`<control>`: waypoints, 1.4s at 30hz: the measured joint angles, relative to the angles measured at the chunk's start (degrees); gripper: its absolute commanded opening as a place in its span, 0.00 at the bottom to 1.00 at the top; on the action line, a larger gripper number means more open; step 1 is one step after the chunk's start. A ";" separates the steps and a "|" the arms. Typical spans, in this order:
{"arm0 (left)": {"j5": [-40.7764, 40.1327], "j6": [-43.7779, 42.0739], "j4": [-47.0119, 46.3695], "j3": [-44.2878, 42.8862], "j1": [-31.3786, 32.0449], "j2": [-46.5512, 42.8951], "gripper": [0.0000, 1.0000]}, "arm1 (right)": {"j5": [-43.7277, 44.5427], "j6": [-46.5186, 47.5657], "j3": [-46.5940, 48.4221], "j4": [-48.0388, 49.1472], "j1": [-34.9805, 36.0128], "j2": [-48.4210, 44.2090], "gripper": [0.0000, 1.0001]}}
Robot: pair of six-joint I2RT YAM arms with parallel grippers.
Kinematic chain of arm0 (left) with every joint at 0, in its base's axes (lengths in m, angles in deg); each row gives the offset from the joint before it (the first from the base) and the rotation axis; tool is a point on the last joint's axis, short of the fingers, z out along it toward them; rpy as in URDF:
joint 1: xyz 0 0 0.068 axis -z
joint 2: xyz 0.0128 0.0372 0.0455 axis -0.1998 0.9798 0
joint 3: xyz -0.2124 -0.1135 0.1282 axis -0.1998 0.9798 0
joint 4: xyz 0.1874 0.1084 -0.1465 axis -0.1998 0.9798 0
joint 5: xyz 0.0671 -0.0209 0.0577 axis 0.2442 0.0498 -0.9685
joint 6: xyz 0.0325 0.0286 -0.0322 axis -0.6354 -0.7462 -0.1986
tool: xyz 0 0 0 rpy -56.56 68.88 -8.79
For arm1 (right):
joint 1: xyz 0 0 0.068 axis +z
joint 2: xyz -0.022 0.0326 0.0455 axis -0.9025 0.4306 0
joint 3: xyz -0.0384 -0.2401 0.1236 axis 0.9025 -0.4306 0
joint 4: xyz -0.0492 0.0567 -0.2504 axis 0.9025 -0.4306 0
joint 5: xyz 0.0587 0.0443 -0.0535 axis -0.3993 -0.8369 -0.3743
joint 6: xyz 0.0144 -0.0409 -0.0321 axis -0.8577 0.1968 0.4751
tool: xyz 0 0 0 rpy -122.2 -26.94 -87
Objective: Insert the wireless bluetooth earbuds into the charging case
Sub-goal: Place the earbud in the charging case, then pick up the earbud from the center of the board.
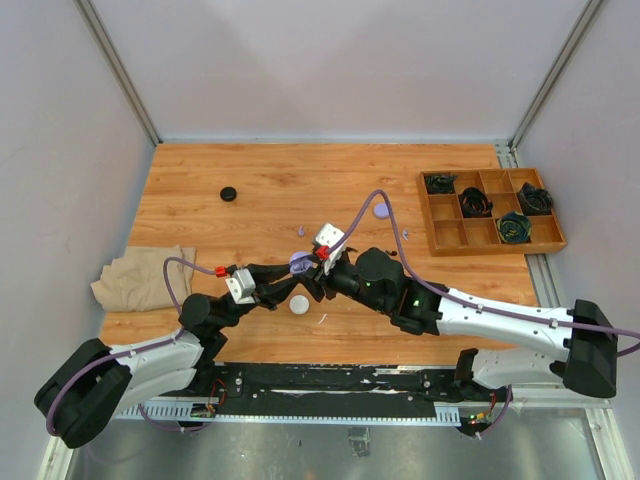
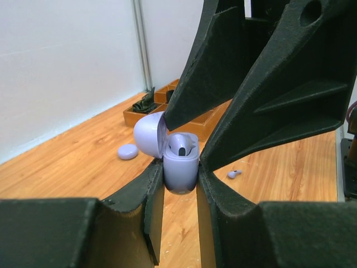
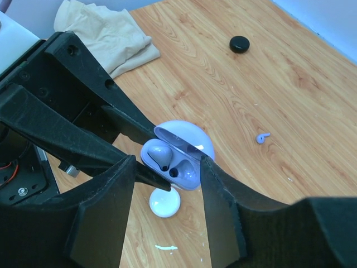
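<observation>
My left gripper [image 1: 291, 274] [image 2: 180, 174] is shut on the sides of an open lavender charging case [image 1: 299, 263] [image 2: 181, 167] [image 3: 173, 164] and holds it above the table. The case's lid stands open. One lavender earbud [image 3: 158, 153] [image 2: 181, 144] sits in a slot; the other slot is empty. My right gripper [image 1: 319, 263] [image 3: 167, 160] is open, with its fingers on either side of the case and nothing held. A loose lavender earbud [image 1: 302, 231] [image 2: 234, 173] [image 3: 262, 136] lies on the wood beyond. A white earbud shows.
A white case [image 1: 299, 305] [image 3: 164, 202] lies under the grippers. A black case [image 1: 229, 193] [image 3: 240, 43] is at the far left, a closed lavender case [image 1: 381, 211] [image 2: 128, 151] towards the right. A wooden tray [image 1: 445, 238] holds coiled cables. A beige cloth [image 1: 140, 275] lies left.
</observation>
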 measured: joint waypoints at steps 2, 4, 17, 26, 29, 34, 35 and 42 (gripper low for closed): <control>0.00 0.00 0.09 0.00 0.00 0.00 0.00 | 0.66 0.00 0.02 -1.09 0.00 -0.74 0.56; 0.00 0.00 0.17 0.00 0.00 0.00 0.00 | 1.27 0.00 0.04 -1.97 0.00 -1.42 0.60; -0.13 -0.02 1.53 0.00 0.00 -0.66 0.00 | 3.82 -4.20 3.34 -20.33 -4.61 -8.90 0.68; -0.15 -0.02 2.99 0.00 0.00 -1.66 0.00 | 1.92 -13.57 4.37 -34.69 -17.35 -9.90 0.67; -0.13 -0.04 3.30 0.00 0.00 -2.14 0.00 | 0.09 -16.46 3.74 -37.77 -22.29 -9.90 0.67; -0.11 -0.04 3.87 0.00 0.00 -2.23 0.00 | -2.97 -18.97 1.73 -41.81 -28.37 -8.85 0.68; -0.11 -0.04 4.09 0.00 0.00 -2.25 0.00 | -3.58 -19.34 1.31 -42.34 -29.59 -8.24 0.68; -0.09 -0.07 4.96 0.00 0.00 -2.23 0.00 | -8.48 -20.26 -2.56 -44.35 -37.16 -3.32 0.69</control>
